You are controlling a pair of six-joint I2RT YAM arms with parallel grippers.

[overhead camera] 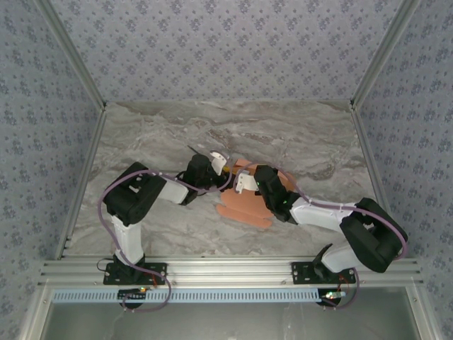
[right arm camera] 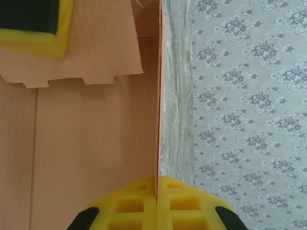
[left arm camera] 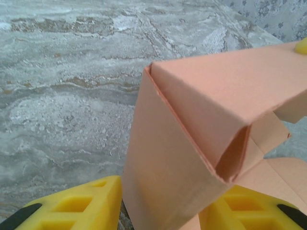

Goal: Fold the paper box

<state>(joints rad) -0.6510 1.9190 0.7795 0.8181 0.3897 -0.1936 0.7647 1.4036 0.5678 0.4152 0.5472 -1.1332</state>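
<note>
One salmon-orange paper box point(left arm camera: 182, 143), partly folded

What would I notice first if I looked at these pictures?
The salmon-orange paper box in the middle of the marble table, half folded with panels standing up. Both arms meet right over it, and the right gripper pinches a thin cardboard edge between its yellow fingers.

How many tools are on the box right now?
2. The left tool straddles a raised panel of the box; whether it grips is unclear. The right tool is pinched shut on a thin edge.
</note>
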